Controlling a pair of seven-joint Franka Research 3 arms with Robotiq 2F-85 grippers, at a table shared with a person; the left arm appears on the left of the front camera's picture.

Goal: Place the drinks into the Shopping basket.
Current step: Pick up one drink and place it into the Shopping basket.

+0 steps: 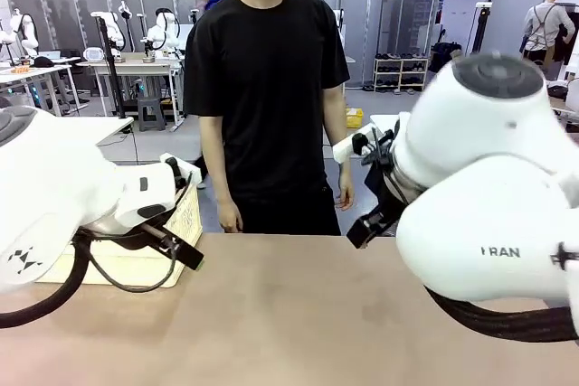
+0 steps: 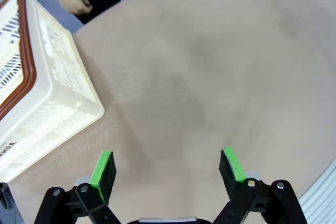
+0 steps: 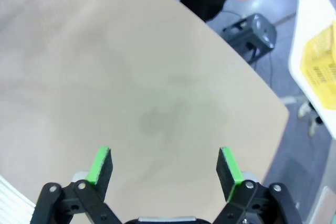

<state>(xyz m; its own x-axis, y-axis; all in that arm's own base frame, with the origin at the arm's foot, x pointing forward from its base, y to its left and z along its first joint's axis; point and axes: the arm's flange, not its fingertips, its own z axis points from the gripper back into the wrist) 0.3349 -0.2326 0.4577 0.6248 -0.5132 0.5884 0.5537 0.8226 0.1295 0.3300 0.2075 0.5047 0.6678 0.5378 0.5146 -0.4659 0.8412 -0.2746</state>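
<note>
Cream-white plastic lattice Shopping basket (image 2: 52, 93) with reddish-brown rim, at the tan table's (image 1: 298, 314) far left edge; the left arm partly hides it in the front view. Left gripper (image 2: 168, 162) and right gripper (image 3: 164, 159) hang wide open, holding nothing, above the tabletop. A person in a black shirt (image 1: 267, 88) stands at the far edge.

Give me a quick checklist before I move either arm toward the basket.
1. Left gripper open and empty: ok.
2. Right gripper open and empty: ok.
3. Basket upright on the table, beside the left gripper: ok.
4. Person's hand well away from both grippers: ok.
5. Position of the drink cans: cannot tell.
</note>
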